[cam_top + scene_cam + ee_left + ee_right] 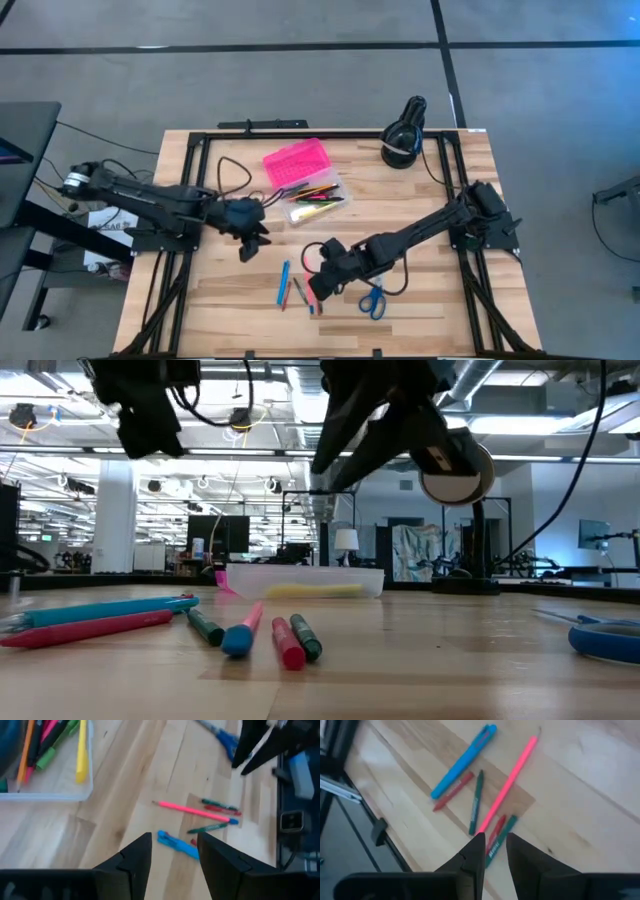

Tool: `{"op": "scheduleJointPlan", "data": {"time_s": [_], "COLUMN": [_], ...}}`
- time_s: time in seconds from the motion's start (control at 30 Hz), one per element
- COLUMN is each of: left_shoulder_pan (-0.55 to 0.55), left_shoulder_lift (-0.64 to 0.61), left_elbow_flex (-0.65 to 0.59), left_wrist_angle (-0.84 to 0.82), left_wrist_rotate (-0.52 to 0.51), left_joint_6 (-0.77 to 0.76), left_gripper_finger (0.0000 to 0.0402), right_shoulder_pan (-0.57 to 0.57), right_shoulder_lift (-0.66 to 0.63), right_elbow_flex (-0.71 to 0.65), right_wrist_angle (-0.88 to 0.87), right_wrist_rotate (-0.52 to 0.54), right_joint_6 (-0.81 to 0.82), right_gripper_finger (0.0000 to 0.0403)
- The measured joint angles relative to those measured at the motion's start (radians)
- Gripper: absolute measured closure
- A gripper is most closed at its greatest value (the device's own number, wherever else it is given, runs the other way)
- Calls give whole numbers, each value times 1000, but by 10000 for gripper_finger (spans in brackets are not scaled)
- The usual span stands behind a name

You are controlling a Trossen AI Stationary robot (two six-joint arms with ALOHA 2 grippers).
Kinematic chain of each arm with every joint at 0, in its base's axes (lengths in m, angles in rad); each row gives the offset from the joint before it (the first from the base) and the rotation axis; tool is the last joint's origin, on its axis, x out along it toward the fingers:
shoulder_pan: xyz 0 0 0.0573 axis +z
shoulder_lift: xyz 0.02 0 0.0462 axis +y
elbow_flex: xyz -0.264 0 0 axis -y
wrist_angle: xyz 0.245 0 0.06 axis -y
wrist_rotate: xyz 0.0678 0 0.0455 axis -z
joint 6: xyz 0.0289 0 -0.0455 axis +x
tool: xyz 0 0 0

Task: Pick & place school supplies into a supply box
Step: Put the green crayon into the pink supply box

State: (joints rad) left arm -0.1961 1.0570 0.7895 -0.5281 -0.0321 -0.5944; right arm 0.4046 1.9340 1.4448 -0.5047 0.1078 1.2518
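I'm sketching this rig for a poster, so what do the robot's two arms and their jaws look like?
Both arms are matte black, built of slim jointed segments on black frame rails at the table's edges. Black cables loop from each onto the wood. The left gripper ends in two broad, dark, angular wedge-shaped jaws; the right gripper has the same dark tapered pair. No markings show on the jaws.

Grey floor (pixel 300 60), wooden table (pixel 420 300), seemingly fluorescent ceiling lights (pixel 60 412)
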Motion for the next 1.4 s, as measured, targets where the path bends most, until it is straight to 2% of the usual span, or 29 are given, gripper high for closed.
{"op": "scheduleJointPlan", "data": {"time_s": [0.2,0.37,0.77,0.97,1.17,1.27,1.4], "left_shoulder_pan": [-162,-248,-353,-402,-421,-428,-429], "left_shoulder_lift": [-4,1,1,2,1,2,1], "left_elbow_flex": [0,0,0,0,0,0,0], "left_wrist_angle": [2,-3,-27,-44,-64,-68,-68], "left_wrist_rotate": [-155,-244,-297,-352,-367,-371,-373], "left_joint_6": [-164,-213,-228,-240,-253,-259,-259], "left_gripper_finger": [248,248,249,249,249,249,249], "right_shoulder_pan": [38,50,43,54,53,54,53], "right_shoulder_lift": [18,18,18,73,132,140,151], "right_elbow_flex": [-1,-1,-1,0,-2,12,6], "right_wrist_angle": [19,23,81,126,193,212,185], "right_wrist_rotate": [4,46,51,47,-9,-9,-12], "right_joint_6": [7,18,-17,-12,-4,5,30], "right_gripper_finger": [331,331,331,331,330,320,282]}}
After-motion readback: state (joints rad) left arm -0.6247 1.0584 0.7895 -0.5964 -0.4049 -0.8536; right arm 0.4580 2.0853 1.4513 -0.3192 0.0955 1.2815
